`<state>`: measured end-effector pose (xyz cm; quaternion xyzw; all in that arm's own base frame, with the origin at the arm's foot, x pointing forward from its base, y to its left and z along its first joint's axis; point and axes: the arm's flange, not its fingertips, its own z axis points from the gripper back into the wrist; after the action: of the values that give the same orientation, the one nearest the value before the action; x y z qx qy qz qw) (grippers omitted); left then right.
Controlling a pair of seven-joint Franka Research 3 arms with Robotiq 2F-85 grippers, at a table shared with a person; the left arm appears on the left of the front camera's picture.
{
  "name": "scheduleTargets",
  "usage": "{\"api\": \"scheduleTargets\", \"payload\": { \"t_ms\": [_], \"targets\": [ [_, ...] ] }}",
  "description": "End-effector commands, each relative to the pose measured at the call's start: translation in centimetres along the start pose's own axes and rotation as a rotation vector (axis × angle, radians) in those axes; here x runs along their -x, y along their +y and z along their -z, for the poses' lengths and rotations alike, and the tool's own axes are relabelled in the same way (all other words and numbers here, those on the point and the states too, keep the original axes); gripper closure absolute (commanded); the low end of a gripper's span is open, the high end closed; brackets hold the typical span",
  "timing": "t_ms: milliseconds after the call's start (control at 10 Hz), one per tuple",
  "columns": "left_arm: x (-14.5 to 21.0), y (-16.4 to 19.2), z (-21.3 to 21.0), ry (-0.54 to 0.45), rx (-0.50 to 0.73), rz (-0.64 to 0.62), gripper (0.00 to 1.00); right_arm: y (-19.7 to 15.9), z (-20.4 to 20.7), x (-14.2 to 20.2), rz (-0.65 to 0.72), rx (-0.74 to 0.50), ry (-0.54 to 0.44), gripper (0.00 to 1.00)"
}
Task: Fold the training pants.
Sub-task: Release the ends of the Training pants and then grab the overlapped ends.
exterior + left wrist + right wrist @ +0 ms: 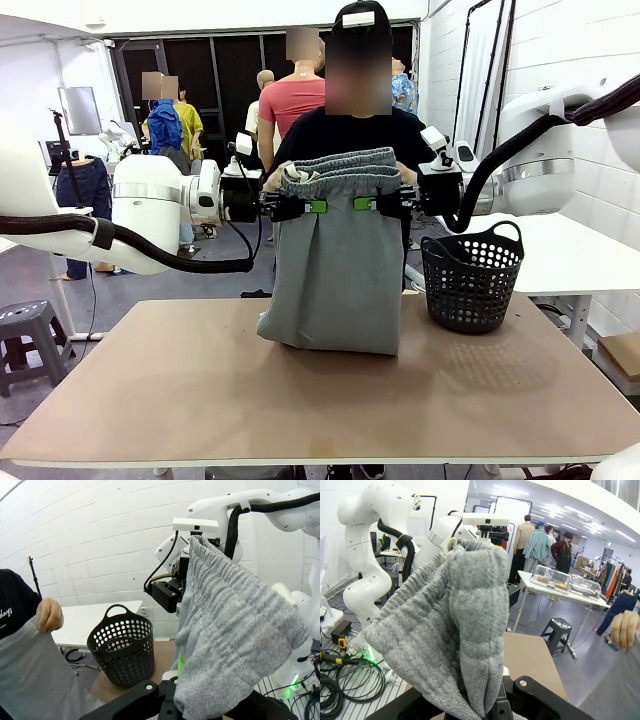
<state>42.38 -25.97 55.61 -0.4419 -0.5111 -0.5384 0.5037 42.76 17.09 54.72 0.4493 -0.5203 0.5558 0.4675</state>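
Note:
The light grey training pants [335,270] hang upright over the table, the gathered waistband at the top and the lower edge hanging in a smooth fold. My left gripper [311,206] is shut on the near waistband from the left, and my right gripper [364,203] is shut on it from the right. Behind the pants, a person's hands [273,179] hold up the plain leg end. In the left wrist view the grey fabric [230,635] drapes over my fingers and hides them. Folds of the same cloth [455,630] cover the fingers in the right wrist view.
A black perforated basket [472,278] stands on the table's [200,400] right rear part, close to the pants. The person stands at the far edge, one hand [49,614] gripping cloth. A grey stool [28,335] sits on the floor at left.

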Motion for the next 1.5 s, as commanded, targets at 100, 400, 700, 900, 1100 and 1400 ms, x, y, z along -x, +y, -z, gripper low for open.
{"api": "scheduleTargets", "payload": {
  "t_ms": [100, 400, 700, 900, 1100, 1400],
  "targets": [
    [-0.37, -0.14, 0.03, -0.004, 0.001, 0.01, 1.0, 0.53, 0.01, -0.1, -0.007, 0.004, -0.02, 1.0],
    [-0.37, -0.14, 0.03, -0.004, 0.001, 0.01, 1.0, 0.53, 0.01, -0.1, -0.007, 0.004, -0.02, 1.0],
    [-0.37, -0.14, 0.03, -0.004, 0.001, 0.01, 1.0, 0.53, 0.01, -0.1, -0.007, 0.004, -0.02, 1.0],
    [-0.37, -0.14, 0.03, -0.004, 0.001, 0.01, 1.0, 0.53, 0.01, -0.1, -0.007, 0.004, -0.02, 1.0],
    [-0.37, -0.14, 0.03, -0.004, 0.001, 0.01, 1.0, 0.53, 0.01, -0.1, -0.007, 0.004, -0.02, 1.0],
    [-0.37, -0.14, 0.03, -0.004, 0.001, 0.01, 1.0, 0.53, 0.01, -0.1, -0.007, 0.004, -0.02, 1.0]
  ]
}}
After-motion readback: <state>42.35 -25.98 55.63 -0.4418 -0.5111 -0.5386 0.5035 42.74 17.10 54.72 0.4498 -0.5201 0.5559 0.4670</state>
